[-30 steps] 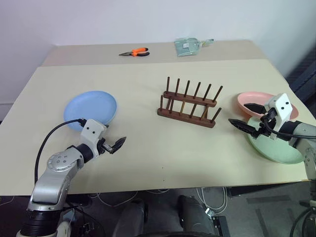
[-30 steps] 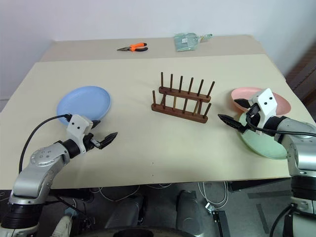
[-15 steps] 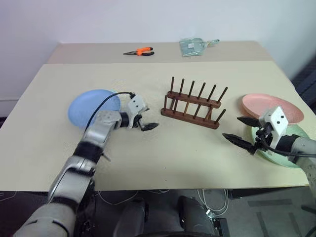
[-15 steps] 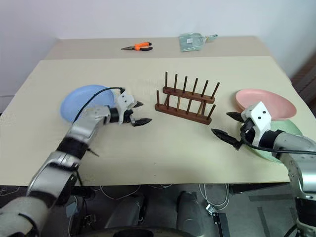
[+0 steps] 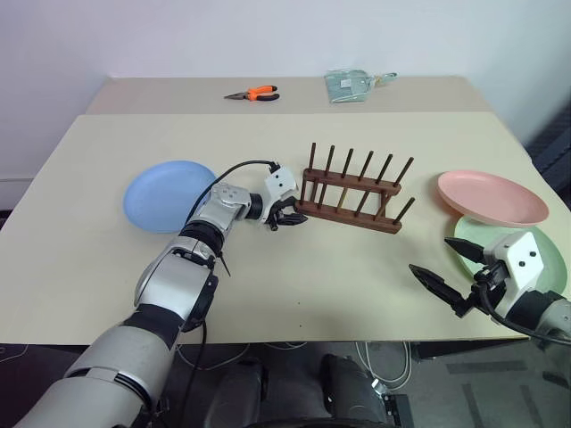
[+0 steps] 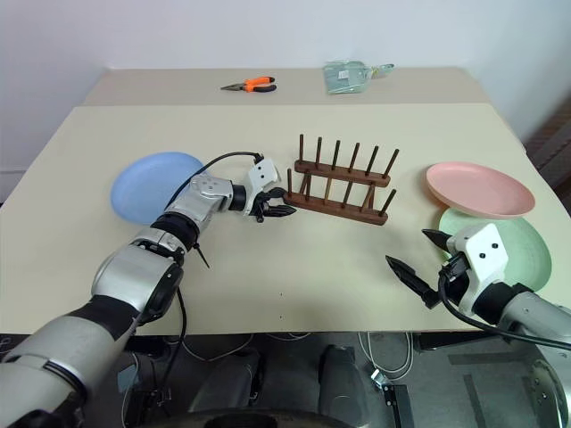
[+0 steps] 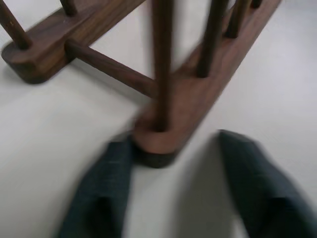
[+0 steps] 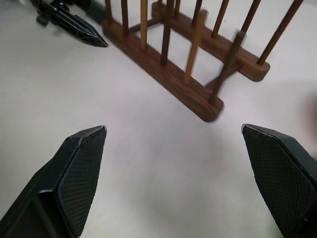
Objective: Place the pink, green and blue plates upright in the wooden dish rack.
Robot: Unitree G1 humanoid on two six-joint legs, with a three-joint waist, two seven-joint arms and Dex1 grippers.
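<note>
From the head views the left gripper (image 5: 287, 217) sits at the left end of the wooden dish rack (image 5: 352, 198), but it takes the left wrist view to show how close: one black finger (image 7: 106, 183) touches the rounded end of the near rail, the other stands off to the far side of that rail end, so the claw is parted around it with nothing clamped. The right wrist view looks across bare table at the rack from its right end. The right gripper (image 6: 419, 261) hovers near the front right edge, fingers spread wide and empty.

Three plates lie flat on the table (image 5: 294, 294). The blue plate (image 5: 165, 193) is left of the rack, just behind the left forearm. The pink plate (image 5: 491, 197) lies at the right, its near rim overlapping the green plate (image 6: 526, 245), and the right gripper's white housing covers part of the green one.

On the far table strip lie orange-handled pliers (image 5: 250, 93) and a clear packet (image 5: 350, 85). The rack has two rails with six pegs in each row, all slots empty.
</note>
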